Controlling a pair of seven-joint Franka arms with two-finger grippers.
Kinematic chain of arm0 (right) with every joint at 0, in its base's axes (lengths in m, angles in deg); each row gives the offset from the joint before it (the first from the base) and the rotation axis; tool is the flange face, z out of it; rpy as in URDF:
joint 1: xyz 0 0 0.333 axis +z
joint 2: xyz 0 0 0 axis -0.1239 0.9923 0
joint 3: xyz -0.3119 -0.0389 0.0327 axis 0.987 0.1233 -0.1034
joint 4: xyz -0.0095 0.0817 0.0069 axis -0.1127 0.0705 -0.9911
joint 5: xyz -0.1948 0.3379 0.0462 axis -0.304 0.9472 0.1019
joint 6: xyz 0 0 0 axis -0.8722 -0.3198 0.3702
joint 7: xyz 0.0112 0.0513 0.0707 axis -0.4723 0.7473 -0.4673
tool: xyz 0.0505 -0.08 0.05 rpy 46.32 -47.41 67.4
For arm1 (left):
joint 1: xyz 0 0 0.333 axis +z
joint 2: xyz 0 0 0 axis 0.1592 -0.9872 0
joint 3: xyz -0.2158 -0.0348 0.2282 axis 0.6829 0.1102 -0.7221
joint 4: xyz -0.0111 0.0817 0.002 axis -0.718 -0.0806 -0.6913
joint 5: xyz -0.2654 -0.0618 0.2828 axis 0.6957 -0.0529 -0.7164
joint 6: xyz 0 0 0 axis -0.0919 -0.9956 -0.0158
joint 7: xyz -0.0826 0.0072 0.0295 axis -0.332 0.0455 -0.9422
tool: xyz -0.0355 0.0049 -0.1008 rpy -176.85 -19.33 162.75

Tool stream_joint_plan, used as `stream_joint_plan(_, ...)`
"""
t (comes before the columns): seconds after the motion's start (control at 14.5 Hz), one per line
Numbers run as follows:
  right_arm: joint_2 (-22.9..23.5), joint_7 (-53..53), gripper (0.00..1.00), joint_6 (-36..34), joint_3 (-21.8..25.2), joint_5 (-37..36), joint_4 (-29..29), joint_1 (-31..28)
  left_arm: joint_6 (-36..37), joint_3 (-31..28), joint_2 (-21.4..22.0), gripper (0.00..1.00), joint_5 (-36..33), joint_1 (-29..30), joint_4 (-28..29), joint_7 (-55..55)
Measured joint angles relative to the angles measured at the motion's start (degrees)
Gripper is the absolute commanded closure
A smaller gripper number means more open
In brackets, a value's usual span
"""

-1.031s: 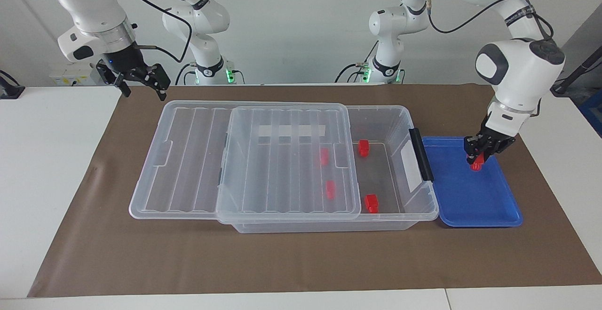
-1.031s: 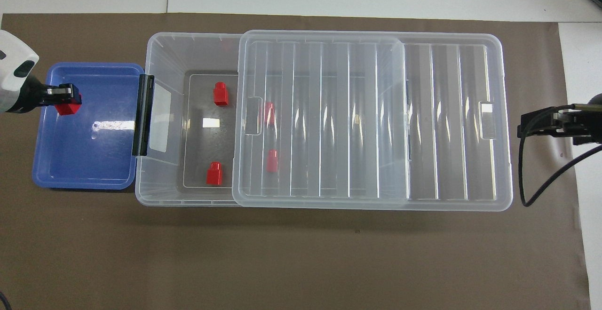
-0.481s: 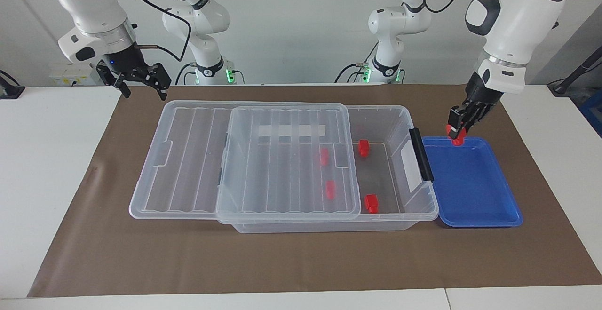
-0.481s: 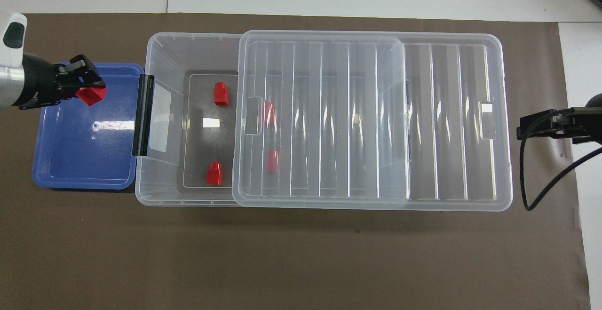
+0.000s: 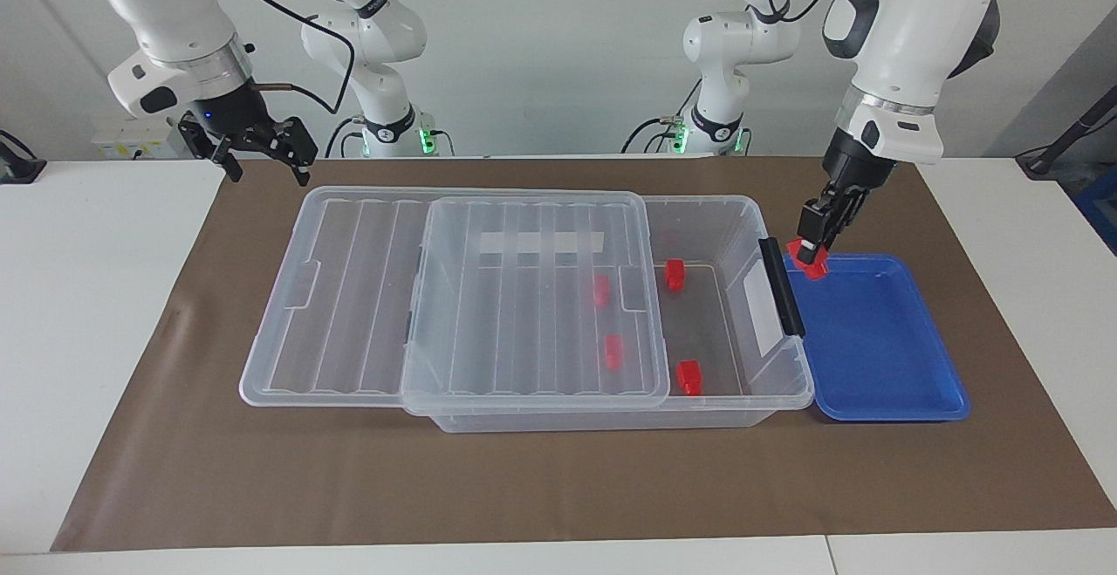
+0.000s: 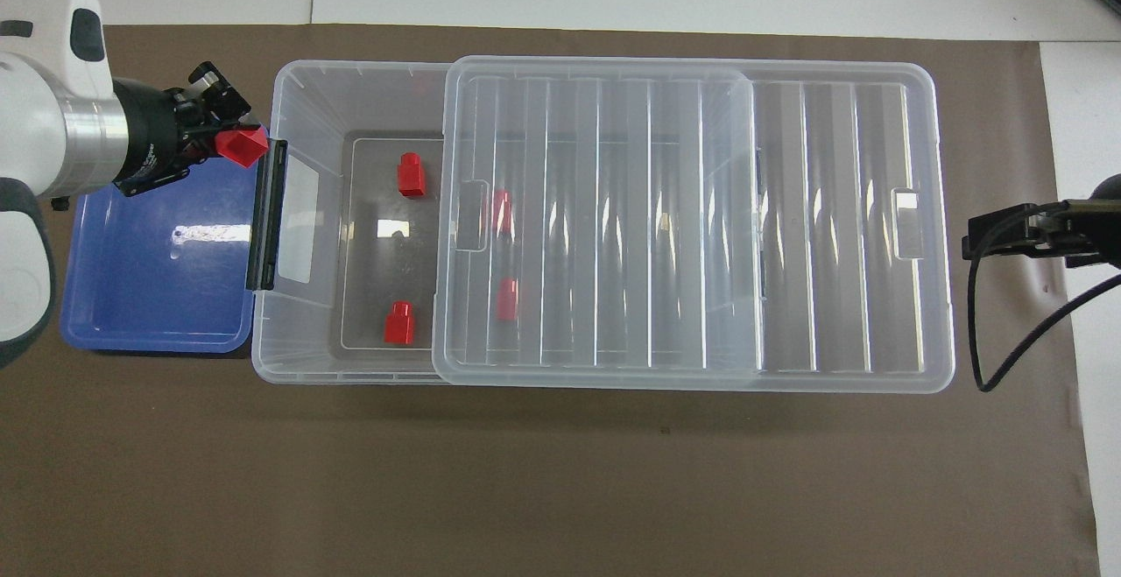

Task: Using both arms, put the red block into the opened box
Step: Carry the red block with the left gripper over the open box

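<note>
Red block: a small bright red plastic block [image 5: 812, 263] with a stepped narrower end was seen raised in the air, tilted rather than level.
Red block, place: it was held above the corner of the blue tray [image 5: 881, 357] nearest the box's black handle bar [image 5: 780, 286], just beside that end of the box and not yet over the open part.
Left end effector: the left end effector [image 5: 815, 243] was closed tightly on the red block, its fingertips pinched on the upper part while most of the block hung below them.
Right end effector: the right end effector [image 5: 262, 159] was held in the air with its fingers spread wide and nothing between them, over the brown mat past the lid's end, toward the right arm's end of the tabletop; that arm was waiting.
Red block, direction: in the overhead view its long axis was seen lying roughly along the tabletop's length, with the free end toward the box; which end was the narrower one could not be told.
Box: the large clear box [image 5: 742, 217] was seen with its ribbed lid [image 5: 366, 296] slid toward the right arm's end, so that the end by the handle bar lay open.
Other blocks: four like red blocks were seen on the box floor, two in the open part [image 5: 674, 274] [image 5: 689, 377] and two under the lid [image 5: 601, 290] [image 5: 613, 352].
</note>
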Motion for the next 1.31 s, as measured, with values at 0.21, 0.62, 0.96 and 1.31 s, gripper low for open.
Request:
stream_joint_plan(0.21,0.0,0.0,0.0,0.0,0.0,0.0,0.0,0.0,-5.02,0.04,-0.16,0.63,0.05,-2.3,3.85,-0.95)
stream_joint_plan(0.62,0.0,0.0,0.0,0.0,0.0,0.0,0.0,0.0,-13.84,0.14,-1.87,0.71,0.06,-6.68,10.57,-3.81)
stream_joint_plan(0.96,0.0,0.0,0.0,0.0,0.0,0.0,0.0,0.0,-18.54,-0.06,-2.98,0.71,0.06,-6.74,13.23,-3.79)
stream_joint_plan(1.31,0.0,0.0,0.0,0.0,0.0,0.0,0.0,0.0,-24.42,0.13,-5.59,0.71,0.06,-7.01,16.39,-1.82)
